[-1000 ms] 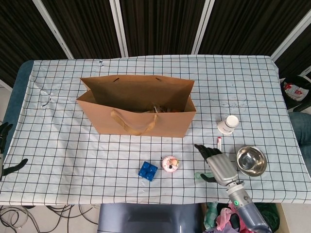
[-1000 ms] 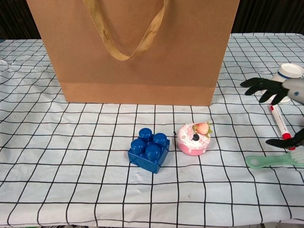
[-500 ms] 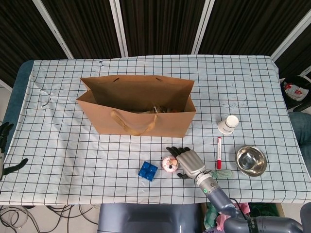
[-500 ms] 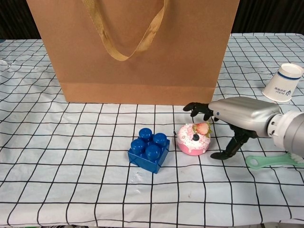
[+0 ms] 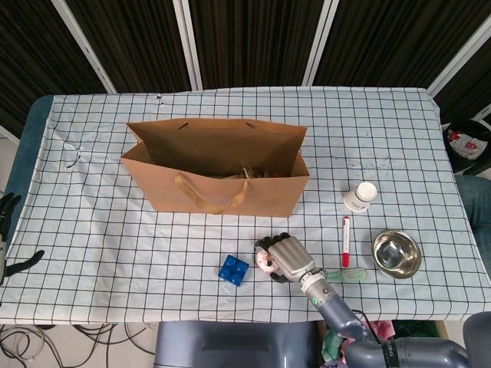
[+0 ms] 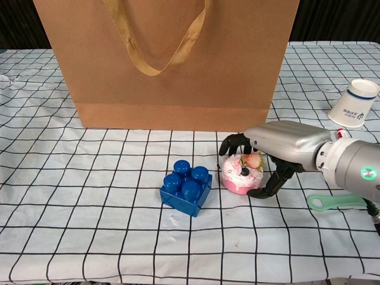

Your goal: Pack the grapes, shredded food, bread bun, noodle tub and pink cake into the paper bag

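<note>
White paper cup [image 6: 354, 104]: blue rim band, small blue print on side, too small to read.

Pink cake [image 6: 241, 174] — small, round, strawberry on top, upright on the checked counter [image 6: 89, 196], in front of the brown paper bag [image 6: 172, 65] — bag upright, open-topped, contents partly visible inside

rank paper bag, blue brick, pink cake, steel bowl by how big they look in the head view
1. paper bag, by far the largest
2. steel bowl
3. blue brick
4. pink cake, partly hidden under the right hand, so its rank is unsure
</note>
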`<state>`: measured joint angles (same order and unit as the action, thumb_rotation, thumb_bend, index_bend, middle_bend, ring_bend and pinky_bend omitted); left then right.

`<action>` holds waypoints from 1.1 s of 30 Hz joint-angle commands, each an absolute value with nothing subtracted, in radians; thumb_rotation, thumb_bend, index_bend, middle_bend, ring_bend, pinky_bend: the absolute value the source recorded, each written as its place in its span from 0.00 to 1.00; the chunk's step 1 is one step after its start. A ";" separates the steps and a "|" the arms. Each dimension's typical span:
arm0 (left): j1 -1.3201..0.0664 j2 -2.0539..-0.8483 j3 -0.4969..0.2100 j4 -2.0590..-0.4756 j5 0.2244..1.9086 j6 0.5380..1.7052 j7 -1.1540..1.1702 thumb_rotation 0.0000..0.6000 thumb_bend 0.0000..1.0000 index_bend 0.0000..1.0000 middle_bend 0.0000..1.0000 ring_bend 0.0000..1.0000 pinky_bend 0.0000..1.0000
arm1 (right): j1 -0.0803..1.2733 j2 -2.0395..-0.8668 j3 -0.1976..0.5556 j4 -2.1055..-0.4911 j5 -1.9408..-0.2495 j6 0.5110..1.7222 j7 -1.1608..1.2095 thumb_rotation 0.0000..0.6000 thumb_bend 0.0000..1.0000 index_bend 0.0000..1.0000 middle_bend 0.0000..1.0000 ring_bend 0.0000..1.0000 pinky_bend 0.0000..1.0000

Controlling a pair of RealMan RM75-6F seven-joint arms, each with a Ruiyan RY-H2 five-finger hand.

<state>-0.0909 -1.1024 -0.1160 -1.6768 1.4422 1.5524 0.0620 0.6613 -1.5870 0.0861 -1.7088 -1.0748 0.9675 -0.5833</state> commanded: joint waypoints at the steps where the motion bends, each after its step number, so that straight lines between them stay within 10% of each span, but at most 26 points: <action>1: -0.090 -1.101 -0.116 -1.677 1.443 1.553 0.060 1.00 0.08 0.09 0.05 0.00 0.00 | 0.671 -1.595 0.088 -1.708 -1.060 0.965 -0.591 1.00 0.22 0.23 0.23 0.27 0.23; 17: -0.089 -1.097 -0.113 -1.678 1.447 1.551 0.055 1.00 0.08 0.10 0.05 0.00 0.00 | 0.670 -1.589 0.096 -1.735 -1.062 1.024 -0.578 1.00 0.49 0.45 0.39 0.49 0.32; 33: -0.087 -1.095 -0.106 -1.685 1.457 1.552 0.057 1.00 0.08 0.10 0.05 0.00 0.00 | 0.439 -1.194 0.167 -2.099 -1.352 1.387 -0.276 1.00 0.47 0.46 0.39 0.48 0.32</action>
<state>-0.0872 -1.0949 -0.1060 -1.6846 1.4568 1.5519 0.0572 0.4919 -1.2467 0.1511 -2.0488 -1.3031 1.3173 -0.3069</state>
